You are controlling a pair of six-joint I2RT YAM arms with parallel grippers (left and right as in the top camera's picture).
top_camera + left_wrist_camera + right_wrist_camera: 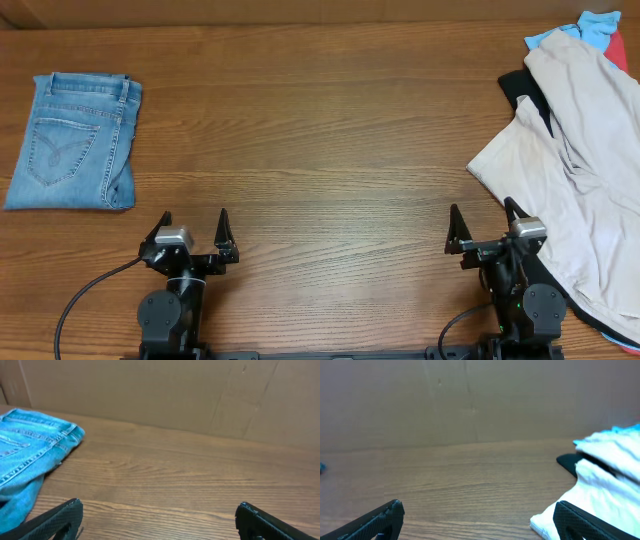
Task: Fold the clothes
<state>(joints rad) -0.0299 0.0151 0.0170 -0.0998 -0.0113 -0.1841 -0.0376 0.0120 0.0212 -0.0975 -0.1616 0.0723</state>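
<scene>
The left gripper is spread wide. It holds nothing and touches nothing. The right gripper is spread wide too, with nothing between its fingers. One of its fingers is well above the edge of the shorts; it does not touch the cloth.

Both arms are tucked in at the near edge of the table, one near the left side and one near the right side. Both grippers point at the far edge.

The pale shorts lie rumpled and spread out along the right edge of the table. They lie on top of a black cloth. A light blue cloth and a red cloth peek out at the far right corner. Folded blue jeans lie by the left edge, well apart from the shorts.
</scene>
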